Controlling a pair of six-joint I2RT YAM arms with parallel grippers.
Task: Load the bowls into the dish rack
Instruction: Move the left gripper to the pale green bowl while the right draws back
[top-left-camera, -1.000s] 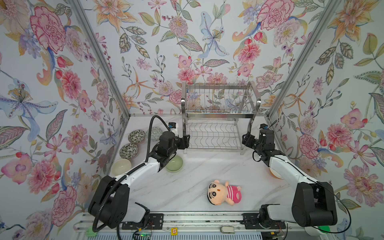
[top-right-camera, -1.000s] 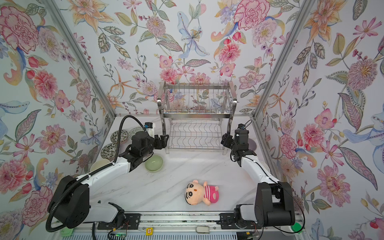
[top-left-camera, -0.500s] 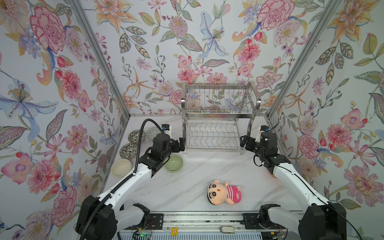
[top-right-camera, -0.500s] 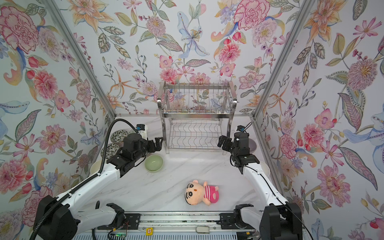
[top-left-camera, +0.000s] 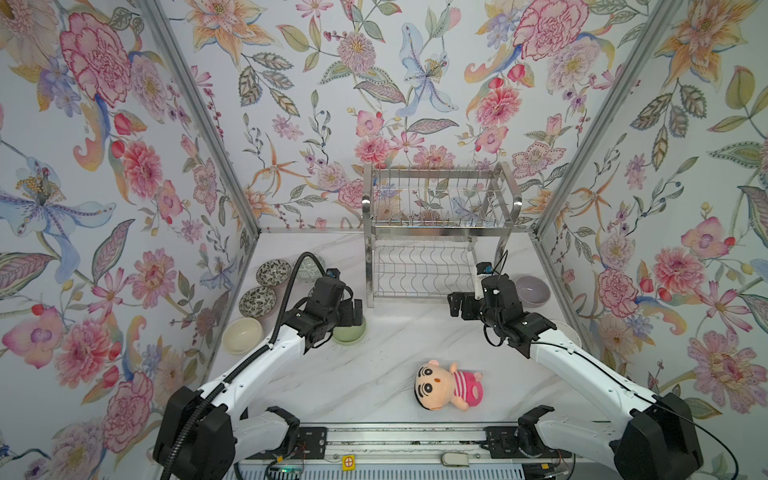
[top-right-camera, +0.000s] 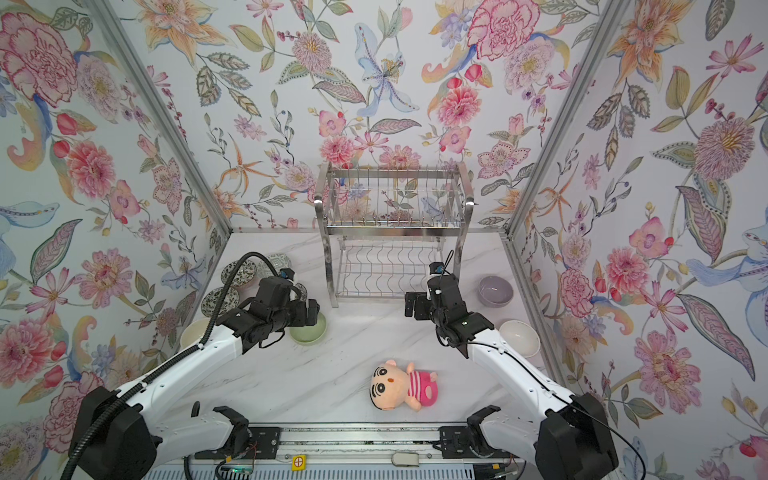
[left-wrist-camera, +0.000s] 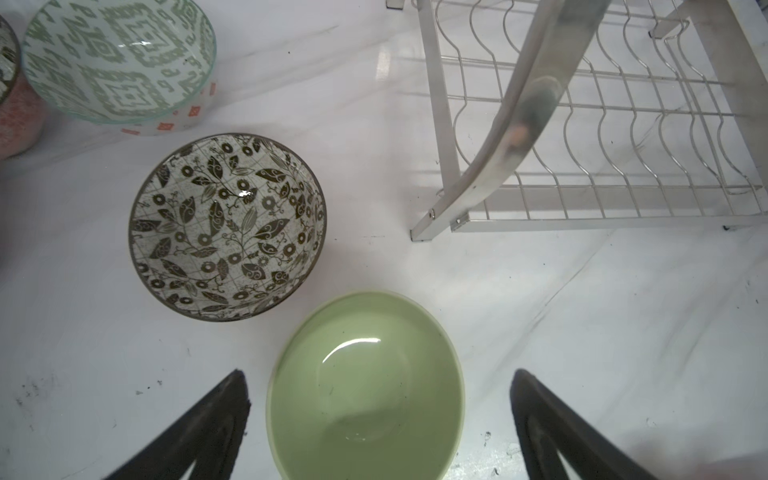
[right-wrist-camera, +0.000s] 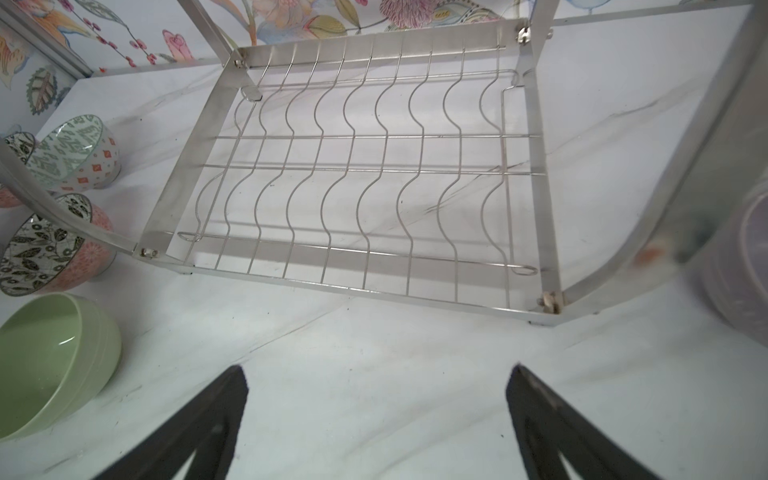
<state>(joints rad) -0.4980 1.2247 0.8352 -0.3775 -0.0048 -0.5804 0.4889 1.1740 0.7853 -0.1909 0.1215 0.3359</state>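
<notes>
Pale green glaze shows between the spread fingers of the left pincer (left-wrist-camera: 379, 374). The green bowl (left-wrist-camera: 365, 386) stands upright on the marbled desk (left-wrist-camera: 602, 332), directly under and slightly ahead of that pincer, which is wide apart and holds nothing. In the left wrist view the bowl sits off-centre in the gap, its rim close beside one finger and clearly apart from the opposite one. Neither finger touches it as far as can be seen. A round bowl has no long axis, so I judge that the grasp turns on the rim: one finger would go inside the bowl and one outside its wall, which calls for a small sideways shift before descending. In both top views the left arm is plainly the nearer one, its pincer overlapping the bowl's edge. The dish rack (top-left-camera: 436, 249) stands just beyond the bowl and to its right, its front left leg the closest part. The right pincer (right-wrist-camera: 376, 370) is also wide apart and empty, hovering over bare desk before the rack's lower tier, well apart from the green bowl. The lavender bowl (top-left-camera: 532, 290) lies closer to it, behind its wrist. Both tiers of the rack look bare, so by my reading no bowl is loaded yet.
</notes>
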